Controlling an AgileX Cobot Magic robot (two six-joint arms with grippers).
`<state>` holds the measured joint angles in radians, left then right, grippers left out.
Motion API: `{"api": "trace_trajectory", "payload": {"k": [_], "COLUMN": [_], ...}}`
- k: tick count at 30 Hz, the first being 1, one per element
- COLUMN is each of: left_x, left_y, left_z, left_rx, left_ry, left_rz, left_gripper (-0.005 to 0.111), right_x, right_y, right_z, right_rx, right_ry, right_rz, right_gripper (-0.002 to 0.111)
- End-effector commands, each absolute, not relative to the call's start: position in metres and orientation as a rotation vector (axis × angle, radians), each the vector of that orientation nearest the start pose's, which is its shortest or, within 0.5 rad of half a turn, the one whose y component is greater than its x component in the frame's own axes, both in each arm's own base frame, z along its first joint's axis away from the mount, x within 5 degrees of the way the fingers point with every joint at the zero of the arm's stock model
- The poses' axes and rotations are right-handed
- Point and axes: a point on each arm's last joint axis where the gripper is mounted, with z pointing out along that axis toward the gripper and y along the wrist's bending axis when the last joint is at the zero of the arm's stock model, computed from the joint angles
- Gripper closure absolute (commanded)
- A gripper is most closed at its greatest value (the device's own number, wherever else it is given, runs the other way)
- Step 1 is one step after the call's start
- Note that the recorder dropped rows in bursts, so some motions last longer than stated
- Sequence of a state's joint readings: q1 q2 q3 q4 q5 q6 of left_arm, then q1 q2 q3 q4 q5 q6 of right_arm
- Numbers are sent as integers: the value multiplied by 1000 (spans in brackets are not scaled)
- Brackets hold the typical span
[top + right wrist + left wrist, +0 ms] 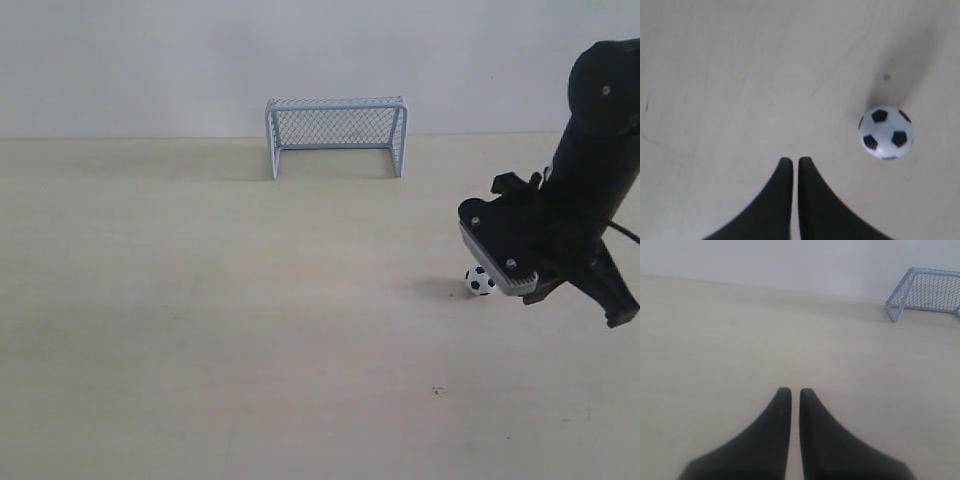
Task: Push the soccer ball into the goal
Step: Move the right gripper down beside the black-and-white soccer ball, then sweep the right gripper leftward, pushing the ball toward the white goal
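Observation:
The soccer ball [480,281] is tiny, white with black patches, and rests on the pale table at the right. The goal [335,135], with a pale blue frame and mesh netting, stands at the back middle with its mouth facing the front. My right arm [590,200] hangs over the ball, partly covering it. In the right wrist view the right gripper [791,160] is shut and empty, with the ball [886,132] beside its tips and apart from them. The left gripper [791,390] is shut on nothing, low over bare table, with the goal [927,290] far off.
The table [200,300] is a plain light wooden surface with a white wall behind it. A small dark speck [437,390] marks the table near the front. The left arm does not show in the exterior view.

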<state>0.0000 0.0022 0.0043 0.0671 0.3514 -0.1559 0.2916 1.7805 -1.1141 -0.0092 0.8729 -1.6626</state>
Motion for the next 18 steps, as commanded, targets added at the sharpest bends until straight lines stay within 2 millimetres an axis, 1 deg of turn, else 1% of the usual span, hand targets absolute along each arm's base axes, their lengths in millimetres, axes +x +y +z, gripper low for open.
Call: {"api": "trace_trajectory", "payload": {"k": [1,6,12,18], "left_x": [54,54,54,54], "left_y": [2,2,2,2], "left_z": [183,183,183,183], "left_rx": [-113,-113,-113,-113], "left_ry": [1820,1820,1820,1820], "left_rz": [-55,-55,-55,-55], "left_gripper": [100,100,100,100], "right_x": [320,323,325,324], "right_y": [99,99,98,96], "right_z": [163,145,144,144], "right_rx": [-2556,-2585,-2587,-2606], "right_ry": [1716,1734,1727,1743], "right_rz": [-95,-61,-104,-88], "right_gripper": [108,108,108,108]}}
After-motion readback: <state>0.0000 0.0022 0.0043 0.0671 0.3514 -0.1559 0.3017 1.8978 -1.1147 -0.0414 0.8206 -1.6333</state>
